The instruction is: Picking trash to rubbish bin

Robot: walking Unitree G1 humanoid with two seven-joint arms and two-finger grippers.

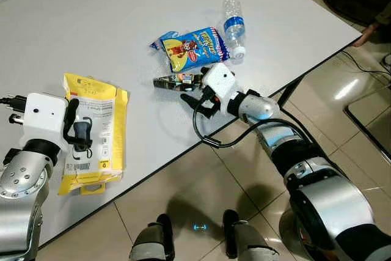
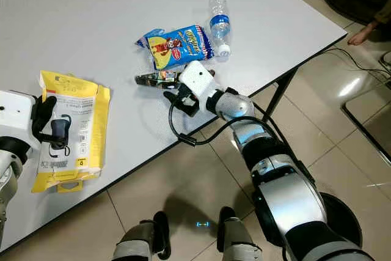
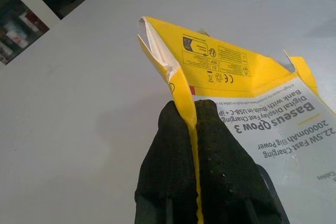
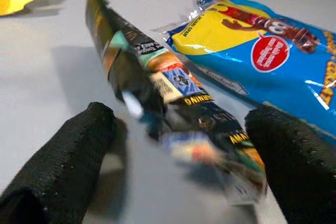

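Right wrist view has the right tool (image 4: 178,145) spread apart, straddling a dark crumpled wrapper (image 4: 168,103) lying on the white counter (image 1: 122,16) beside a blue snack bag (image 1: 192,47). Wrapper looks feather-light, crinkly, probably slippery; pinch its thick middle. Left tool (image 3: 194,145) is clamped on the stiff yellow package (image 1: 95,129) edge.

Silver jointed arms, white boxy wrist housings, a black looped cable (image 1: 204,132), and black, seemingly textured fingers (image 4: 63,161).
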